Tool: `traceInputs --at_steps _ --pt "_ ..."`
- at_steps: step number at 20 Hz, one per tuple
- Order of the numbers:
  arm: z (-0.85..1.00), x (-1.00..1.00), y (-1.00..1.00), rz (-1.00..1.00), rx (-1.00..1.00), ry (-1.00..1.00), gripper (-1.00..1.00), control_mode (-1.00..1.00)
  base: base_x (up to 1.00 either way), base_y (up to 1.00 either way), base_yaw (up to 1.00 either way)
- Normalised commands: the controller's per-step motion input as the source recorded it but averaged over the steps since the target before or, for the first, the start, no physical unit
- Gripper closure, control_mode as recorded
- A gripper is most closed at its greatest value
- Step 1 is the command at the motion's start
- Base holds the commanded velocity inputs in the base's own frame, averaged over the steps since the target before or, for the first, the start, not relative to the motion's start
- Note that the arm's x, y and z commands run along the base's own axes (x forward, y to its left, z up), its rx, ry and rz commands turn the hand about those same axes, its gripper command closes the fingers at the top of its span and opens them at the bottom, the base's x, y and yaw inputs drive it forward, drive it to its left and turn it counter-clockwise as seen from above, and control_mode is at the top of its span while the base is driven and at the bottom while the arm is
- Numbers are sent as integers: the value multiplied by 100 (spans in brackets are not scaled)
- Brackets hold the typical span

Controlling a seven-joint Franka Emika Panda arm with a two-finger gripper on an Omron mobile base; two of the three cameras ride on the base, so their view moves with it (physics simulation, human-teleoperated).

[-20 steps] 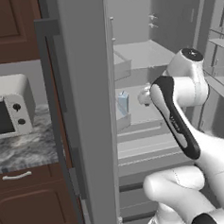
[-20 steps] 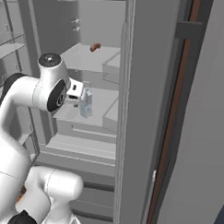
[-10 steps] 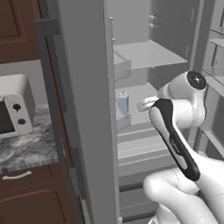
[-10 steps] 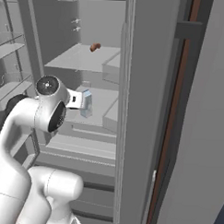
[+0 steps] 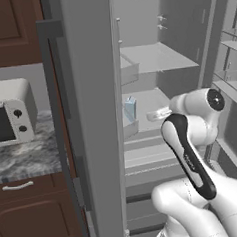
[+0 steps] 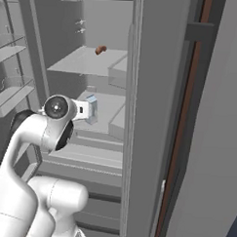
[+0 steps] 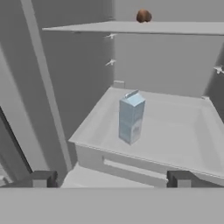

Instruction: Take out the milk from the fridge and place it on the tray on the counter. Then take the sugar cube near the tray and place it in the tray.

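So going left to right from the left base camera: there's a white boxy microwave (image 5: 10, 112) with two dark knobs sitting on the grey marbled stone counter (image 5: 28, 157), with dark brown wooden cabinets (image 5: 32, 212) and a silver handle underneath. Next over is the tall grey metallic fridge (image 5: 88, 92), with the edge of its open door and the long vertical bar handle facing the camera.

Inside are pale grey shelves, and the small pale blue-and-white gable-top milk carton (image 5: 130, 108) stands upright on the middle shelf, close to the front edge on the left side of that shelf. It's on its own, nothing touching it.

The white arm reaches in from the right with the two-finger gripper (image 5: 158, 114) pointed at the carton, a bit short of it. In the hand camera the two dark fingertips (image 7: 42, 178) sit spread wide apart at the bottom of the frame, nothing between them, and the milk carton (image 7: 131, 117) is dead ahead on the shelf, still a gap away.

From the right base camera you can also spot a small brown roundish thing (image 6: 100, 50) on the shelf above, towards the back. Can't tell what it is.
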Motion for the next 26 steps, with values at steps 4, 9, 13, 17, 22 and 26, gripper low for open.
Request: traceInputs --at_steps 4,9,13,17,22,26 --pt "-12 7 0 11 0 -27 -100 -100 0 0 0" --pt "-12 10 1 11 0 -31 -100 -100 0 0 0" --pt "-8 2 0 12 0 -26 -100 -100 0 0 0" --pt "0 16 0 11 0 -3 -100 -100 0 0 0" --pt "0 21 1 9 0 2 -100 -100 0 0 0" --pt "-4 20 14 5 0 0 -100 -100 0 0 0"
